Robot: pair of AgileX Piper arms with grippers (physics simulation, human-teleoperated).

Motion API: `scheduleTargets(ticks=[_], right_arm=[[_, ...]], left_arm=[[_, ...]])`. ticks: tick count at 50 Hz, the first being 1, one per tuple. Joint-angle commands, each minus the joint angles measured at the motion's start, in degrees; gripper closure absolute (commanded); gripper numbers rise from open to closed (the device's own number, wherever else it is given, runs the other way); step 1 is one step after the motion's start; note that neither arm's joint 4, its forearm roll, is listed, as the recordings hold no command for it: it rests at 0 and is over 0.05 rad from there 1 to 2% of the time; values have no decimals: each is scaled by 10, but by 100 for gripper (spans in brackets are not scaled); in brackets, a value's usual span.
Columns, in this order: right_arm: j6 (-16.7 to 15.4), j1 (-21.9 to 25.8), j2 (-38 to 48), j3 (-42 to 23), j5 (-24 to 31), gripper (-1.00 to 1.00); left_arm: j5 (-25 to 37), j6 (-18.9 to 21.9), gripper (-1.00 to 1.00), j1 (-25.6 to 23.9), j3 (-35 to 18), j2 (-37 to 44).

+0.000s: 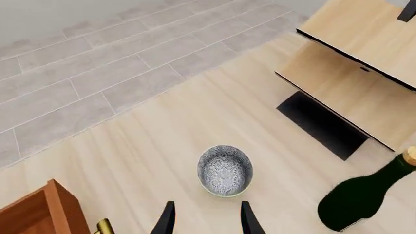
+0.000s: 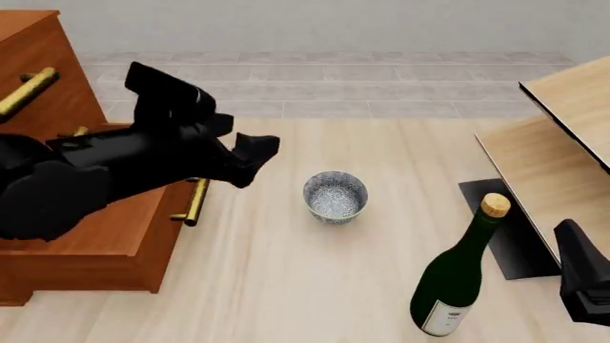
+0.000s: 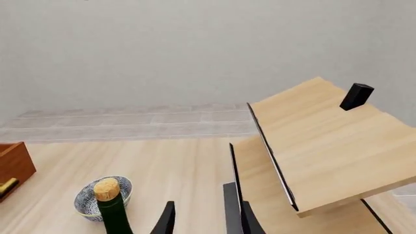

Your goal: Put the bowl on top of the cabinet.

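Note:
The bowl (image 2: pixel 336 196), small, grey-white and speckled, stands upright on the light wooden floor just right of the reddish-brown cabinet (image 2: pixel 86 236). My left gripper (image 2: pixel 256 158) hangs over the cabinet's front edge, left of the bowl and apart from it. In the left wrist view the bowl (image 1: pixel 225 170) lies just ahead of the open left gripper (image 1: pixel 208 223), with nothing between the fingers. My right gripper (image 3: pixel 208 223) is open and empty at the near right. From there the bowl (image 3: pixel 91 200) shows partly behind the bottle's cork.
A dark green corked bottle (image 2: pixel 462 275) stands upright right of and nearer than the bowl. Pale light-wood furniture with black edging (image 2: pixel 562 143) fills the right side. Brass bar handles (image 2: pixel 196 204) stick out from the cabinet. A grey tiled strip (image 2: pixel 333 78) runs along the back.

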Motion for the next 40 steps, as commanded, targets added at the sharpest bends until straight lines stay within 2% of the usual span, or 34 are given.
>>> scheduleTargets(ticks=[1, 5, 20, 23, 27, 40], right_arm=[[2, 1, 0, 0, -2, -100], [3, 2, 0, 1, -3, -100], [8, 3, 0, 2, -5, -100], [9, 3, 0, 2, -5, -100], [11, 2, 0, 1, -7, -100], [15, 2, -1, 1, -9, -100]], left_arm=[[17, -39, -100, -2, -66, 106], [10, -36, -100, 6, -81, 128], [-7, -86, -100, 42, -140, 238], [-15, -80, -100, 50, -147, 250], [-18, -92, -100, 57, -162, 276], [-34, -118, -100, 40, -168, 315]])
